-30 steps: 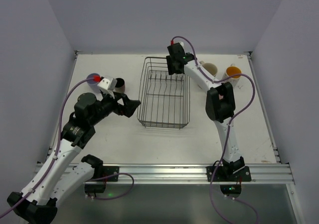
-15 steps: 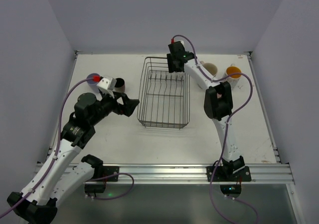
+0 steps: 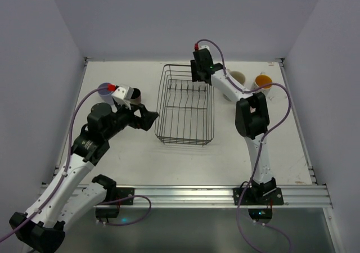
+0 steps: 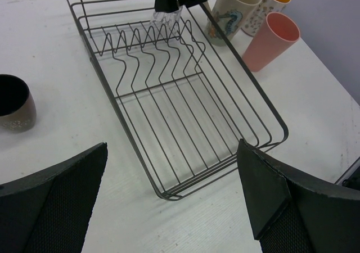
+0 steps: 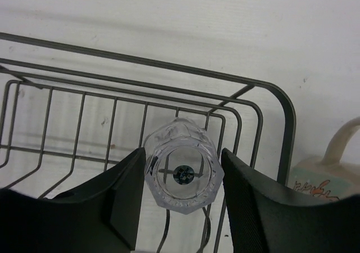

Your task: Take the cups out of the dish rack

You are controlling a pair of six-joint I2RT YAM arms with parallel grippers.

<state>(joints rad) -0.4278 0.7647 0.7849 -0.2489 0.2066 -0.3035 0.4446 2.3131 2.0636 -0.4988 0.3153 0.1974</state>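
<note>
The black wire dish rack (image 3: 159,109) lies mid-table. A clear glass (image 5: 183,174) stands upright in its far right corner, seen from above in the right wrist view. My right gripper (image 5: 183,180) reaches down over it, and both fingers touch the glass's sides. From the left wrist view the same glass (image 4: 167,18) shows under the black right gripper (image 3: 198,76). My left gripper (image 4: 171,152) hovers wide open over the table at the rack's near left corner (image 4: 163,194), holding nothing. No other cup shows inside the rack.
Right of the rack stand a cream printed mug (image 4: 230,14), an orange-lined tumbler (image 4: 269,3) and a pink tumbler (image 4: 270,41). Left of it sit a brown mug (image 4: 14,102) and a lavender tumbler (image 3: 103,89). White walls enclose the table.
The right gripper's fingers have narrowed onto the clear glass, and the wrist has shifted slightly. The left arm has barely moved.
</note>
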